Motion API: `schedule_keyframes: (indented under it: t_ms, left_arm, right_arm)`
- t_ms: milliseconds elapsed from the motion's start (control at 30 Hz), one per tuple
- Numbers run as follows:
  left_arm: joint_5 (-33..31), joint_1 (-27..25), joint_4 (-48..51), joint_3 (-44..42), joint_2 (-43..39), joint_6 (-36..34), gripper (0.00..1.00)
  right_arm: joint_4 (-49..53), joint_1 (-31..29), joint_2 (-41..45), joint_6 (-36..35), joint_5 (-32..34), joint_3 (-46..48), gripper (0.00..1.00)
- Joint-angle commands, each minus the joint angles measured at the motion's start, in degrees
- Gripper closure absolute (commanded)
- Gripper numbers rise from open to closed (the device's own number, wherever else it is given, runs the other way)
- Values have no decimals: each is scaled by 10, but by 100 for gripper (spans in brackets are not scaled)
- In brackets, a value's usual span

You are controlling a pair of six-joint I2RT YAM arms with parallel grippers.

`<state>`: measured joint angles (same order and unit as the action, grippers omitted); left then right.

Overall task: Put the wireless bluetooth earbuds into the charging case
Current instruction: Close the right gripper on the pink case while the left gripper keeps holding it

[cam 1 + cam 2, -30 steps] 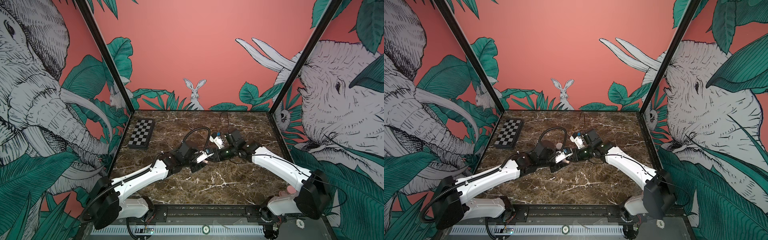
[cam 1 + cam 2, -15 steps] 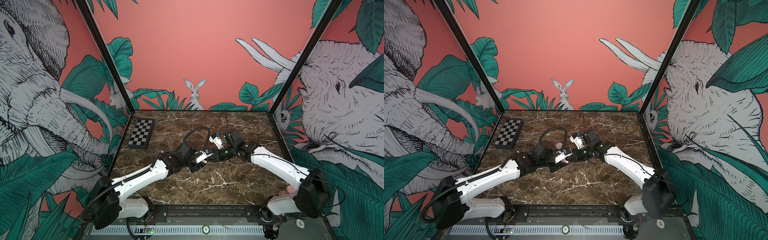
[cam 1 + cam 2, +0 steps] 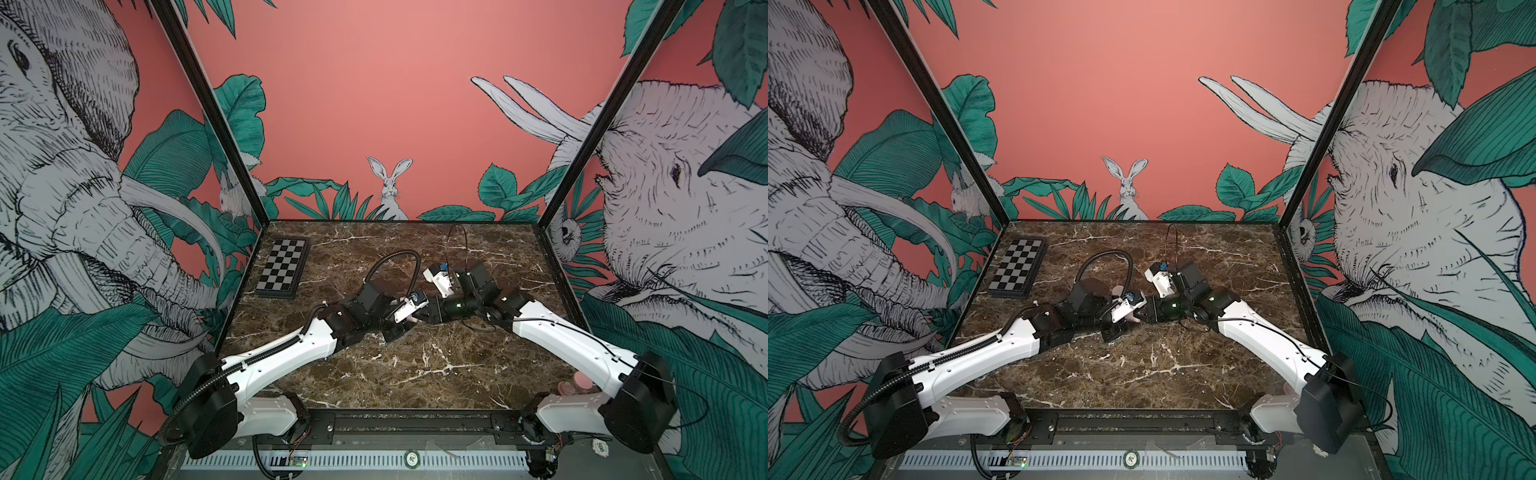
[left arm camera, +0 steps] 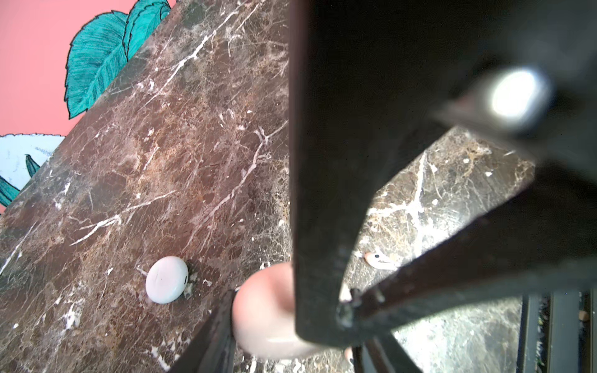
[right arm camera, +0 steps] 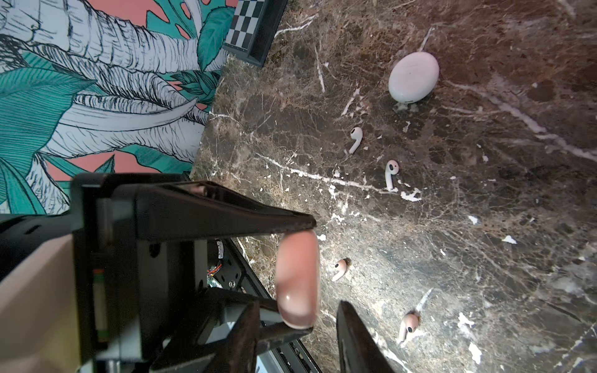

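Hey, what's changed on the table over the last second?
Nothing visibly moved. The left gripper stays closed on the pink charging case, held at mid-table; the right gripper stays part open and empty. Both arms and the chessboard are where they were. The earbuds are too small to compare.

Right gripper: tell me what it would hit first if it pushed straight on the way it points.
Most likely the left gripper: a black finger, apparently its own, stands against the pink case that the left gripper clamps. How close is unclear.
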<state>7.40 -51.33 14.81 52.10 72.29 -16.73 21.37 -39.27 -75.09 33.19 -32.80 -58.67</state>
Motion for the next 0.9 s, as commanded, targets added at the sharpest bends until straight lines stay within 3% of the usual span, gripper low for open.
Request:
schedule_keyframes:
  t_ms: [0,233,867]
  left_arm:
    - [2,-1,7,13,-7,8,100]
    - [0,-1,9,13,-10,11,100]
    - [-17,0,15,26,-9,29,100]
  right_arm:
    - [-56,-2,9,14,-29,4,60]
    - [-74,-2,-10,24,-53,12,57]
    - [-111,-3,-31,33,-42,32,64]
